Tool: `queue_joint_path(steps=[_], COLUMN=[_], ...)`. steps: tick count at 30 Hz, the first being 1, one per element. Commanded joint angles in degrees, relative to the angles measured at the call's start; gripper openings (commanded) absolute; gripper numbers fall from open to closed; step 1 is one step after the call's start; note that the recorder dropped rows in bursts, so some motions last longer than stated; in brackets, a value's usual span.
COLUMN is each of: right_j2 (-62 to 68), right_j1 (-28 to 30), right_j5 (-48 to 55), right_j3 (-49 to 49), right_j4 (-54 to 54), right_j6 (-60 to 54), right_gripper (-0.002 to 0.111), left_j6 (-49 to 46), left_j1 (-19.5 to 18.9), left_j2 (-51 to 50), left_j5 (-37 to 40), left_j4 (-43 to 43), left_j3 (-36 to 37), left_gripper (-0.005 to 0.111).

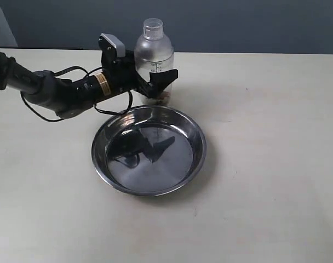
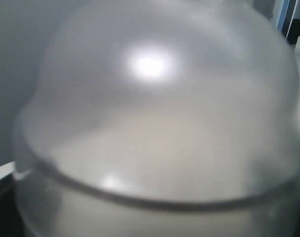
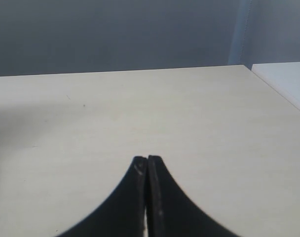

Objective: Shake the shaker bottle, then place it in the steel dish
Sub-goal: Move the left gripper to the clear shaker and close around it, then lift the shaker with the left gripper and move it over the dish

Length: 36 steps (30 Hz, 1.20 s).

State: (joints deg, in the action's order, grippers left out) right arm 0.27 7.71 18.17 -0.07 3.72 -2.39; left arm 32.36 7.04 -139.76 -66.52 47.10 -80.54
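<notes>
The shaker bottle (image 1: 153, 52), frosted clear plastic with a domed lid and small cap, stands upright on the table just behind the steel dish (image 1: 198, 131). Brownish bits lie at its bottom. My left gripper (image 1: 162, 76) reaches in from the left at mid-body height, open, with one black finger (image 1: 165, 76) in front of the bottle and the other hidden behind it. In the left wrist view the blurred shaker bottle (image 2: 155, 123) fills the picture and hides the fingers. My right gripper (image 3: 148, 159) is shut and empty over bare table, and is out of the exterior view.
The pale table (image 1: 276, 164) spreads to the right and front of the dish. A black cable (image 1: 40, 112) loops under the left arm. A dark wall (image 1: 237, 22) runs behind the table's far edge.
</notes>
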Motion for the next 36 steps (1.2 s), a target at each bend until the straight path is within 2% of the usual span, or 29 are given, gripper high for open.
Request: queue_joint_path(steps=[1,9,12,15,16,19,25,31,35,36], right_j2=[-0.27,-0.27,-0.27,-0.27,-0.27,-0.27,-0.27,-0.27,-0.27,-0.27], right_j1=[0.2,0.2,0.2,0.2,0.2,0.2,0.2,0.2,0.2,0.2], right_j5=[-0.7,-0.7,-0.7,-0.7,-0.7,-0.7,-0.7,-0.7,-0.7,-0.7], right_j3=[0.07,0.07,0.07,0.07,0.07,0.07,0.07,0.07,0.07,0.07], right_j4=[0.05,0.05,0.05,0.05,0.05,0.05,0.05,0.05,0.05,0.05], right_j6=[-0.11,-0.11,-0.11,-0.11,-0.11,-0.11,-0.11,-0.11,-0.11,-0.11], right_gripper=[-0.001,-0.001,-0.001,-0.001,-0.001,-0.001,-0.001,-0.001,-0.001,-0.001], left_j6=[0.66,2.12,2.24,3.99,5.08,5.42,9.69,10.23,11.05,11.05], left_j1=[2.21,3.35,3.35,3.35,3.35,3.35,3.35,3.24,3.34,3.34], left_j2=[-0.09,-0.09,-0.09,-0.09,-0.09,-0.09,-0.09,0.11,1.38,2.28], left_j5=[7.03,12.12,13.76,13.77,13.58,12.47,9.07,11.91,17.56,18.75], left_j4=[-0.25,-5.66,-6.45,-2.95,-1.34,0.23,1.07,2.02,1.72,2.03], left_j3=[-2.58,-3.14,-3.14,-3.14,-3.14,-3.14,-3.14,-3.14,-3.14,-3.14], left_gripper=[0.105,0.102,0.084,0.054,0.041,0.017,0.018,0.017,0.001,0.001])
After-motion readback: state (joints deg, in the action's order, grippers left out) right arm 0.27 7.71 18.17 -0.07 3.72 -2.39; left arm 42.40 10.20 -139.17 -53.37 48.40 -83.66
